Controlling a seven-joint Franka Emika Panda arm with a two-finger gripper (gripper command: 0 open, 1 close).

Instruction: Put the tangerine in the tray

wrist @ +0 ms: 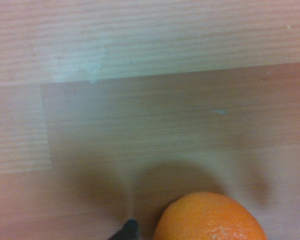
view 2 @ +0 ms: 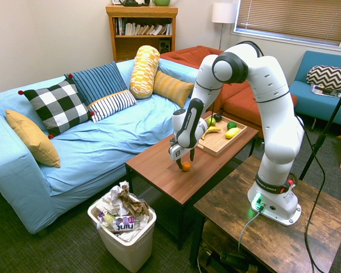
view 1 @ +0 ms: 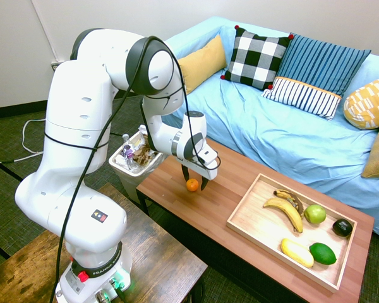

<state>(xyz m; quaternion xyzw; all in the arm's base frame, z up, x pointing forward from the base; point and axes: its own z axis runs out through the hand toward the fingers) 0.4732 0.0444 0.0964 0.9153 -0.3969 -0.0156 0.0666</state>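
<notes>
- Gripper (view 1: pixel 194 182) sits low over the coffee table (view 1: pixel 196 208), pointing down, its 2 fingers spread and set either side of the tangerine (view 1: pixel 192 185). Whether the fingers already touch the fruit cannot be told; jaws read as parted, not clamped.
- Tangerine rests on the table top near the table's left end in the first exterior view, well apart from the tray (view 1: pixel 249 221).
- Wrist view: tangerine (wrist: pixel 210 217) shows close up at the frame edge, bare wood grain of the table (wrist: pixel 140 100) beyond it.
- Tray lies on the right half of the table, light wood, low rims.
- Tray contents: 2 bananas (view 1: pixel 285 209) near its far side, 1 green apple (view 1: pixel 314 214) just beside them, 1 dark avocado-like fruit (view 1: pixel 342 228) at the right corner, 1 yellow fruit (view 1: pixel 297 252) and 1 green lime (view 1: pixel 323 254) along the near rim. The left part of the tray is bare wood.
- Table surface between tangerine and tray carries no objects in either exterior view.
- White bin (view 1: pixel 136 165) full of crumpled waste stands on the floor just past the table's left end.
- Blue sofa (view 1: pixel 284 132) runs along the far side of the table, with 1 checked cushion (view 1: pixel 256 58), 1 striped cushion (view 1: pixel 316 74) and mustard cushions (view 1: pixel 202 63).
- Second exterior view: same layout from the other side, tangerine (view 2: pixel 186 166) under the gripper (view 2: pixel 184 161), tray (view 2: pixel 219 142) beyond it.
</notes>
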